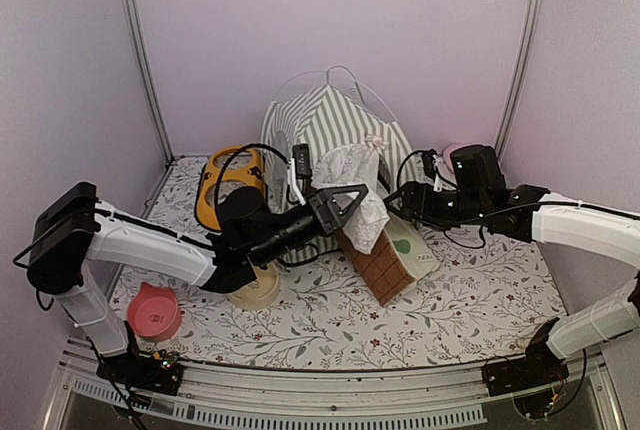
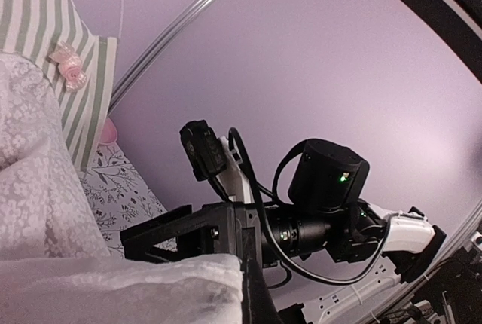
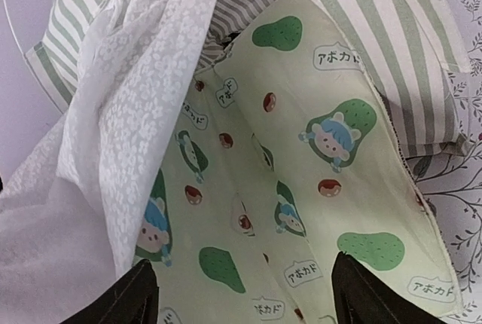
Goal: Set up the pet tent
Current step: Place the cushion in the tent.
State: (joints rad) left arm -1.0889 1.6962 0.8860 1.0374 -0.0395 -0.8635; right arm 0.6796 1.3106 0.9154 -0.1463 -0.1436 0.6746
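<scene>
Left gripper (image 1: pixel 352 200) clamped on flap (image 1: pixel 345 165), holding it aside so tent (image 1: pixel 320 120) doorway is clear. Right gripper (image 3: pixel 245 282) jaws wide, gripping nothing; mat (image 3: pixel 301 188) just ahead between them, probably for seating inside.

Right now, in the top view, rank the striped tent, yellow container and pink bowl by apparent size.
1. striped tent
2. yellow container, partly hidden
3. pink bowl, only slightly smaller
</scene>
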